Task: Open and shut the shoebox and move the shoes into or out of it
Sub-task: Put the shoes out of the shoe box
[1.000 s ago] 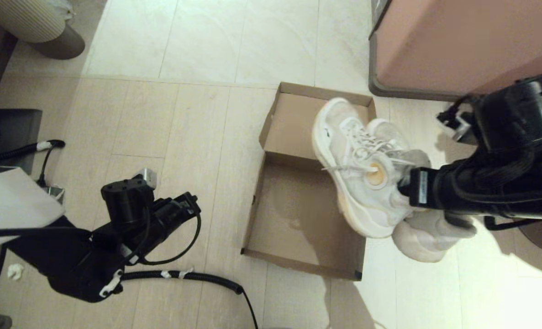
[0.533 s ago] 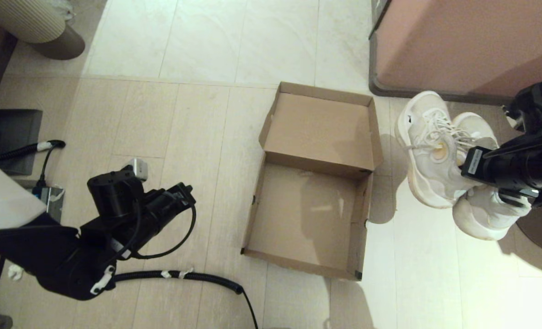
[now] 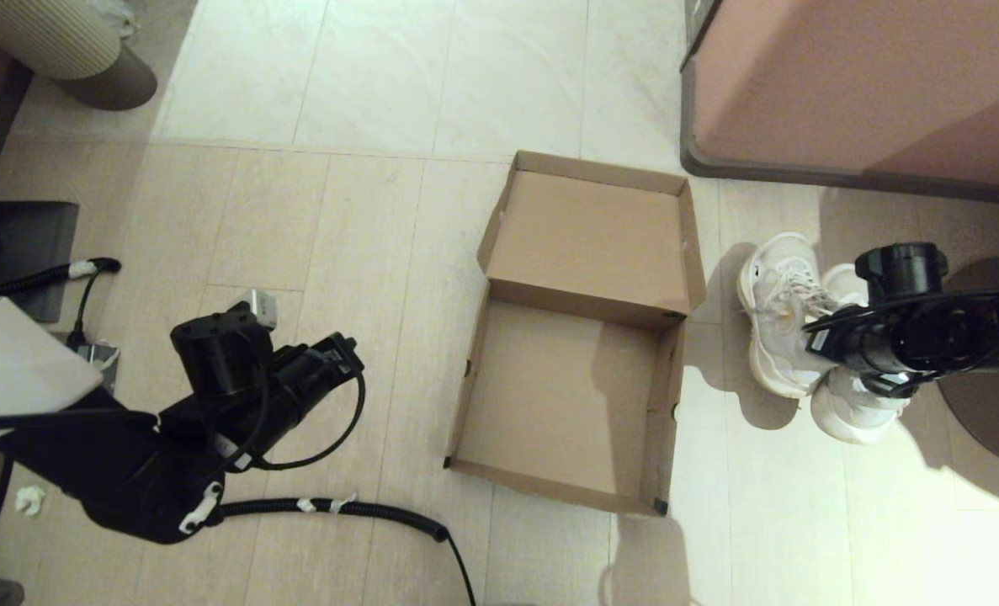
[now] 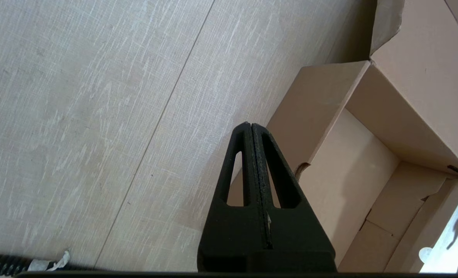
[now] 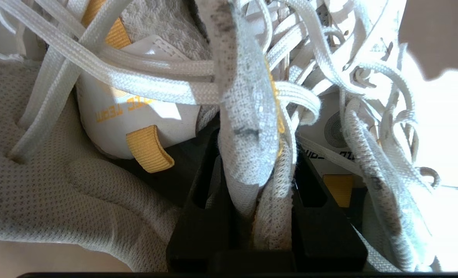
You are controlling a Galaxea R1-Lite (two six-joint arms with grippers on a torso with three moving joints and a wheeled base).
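Head view: the largest thing in sight is the pinkish-brown cabinet (image 3: 861,84) at the far right, standing on the pale floor (image 3: 339,227). Next in size is the shoebox (image 3: 579,337), in the middle of the floor with its hinged lid laid back flat on the far side. Its long axis runs from near to far, tilted a little, and the tray holds nothing. A strip of black tape shows at its near right corner.

To the right of the box, apart from its right wall and in front of the cabinet, are the shoes (image 3: 789,316). Both sneakers lie side by side with their long axes running near to far. The toes point away from the robot toward the cabinet and the heels toward the robot. The one nearer the box shows its full length. The other is mostly hidden under the arm.

The right gripper (image 5: 257,200) reaches in from the right edge over the heel ends of the pair. In the right wrist view its two black fingers are closed narrowly on the bunched mesh collars of both sneakers, with laces and yellow pull tabs spread just beyond the fingertips. So the shoes hang or rest directly ahead of and below this claw.

The left gripper (image 4: 250,127) is parked well above the floor at the left of the box, its fingers pressed together on nothing, pointing at the box's left wall.
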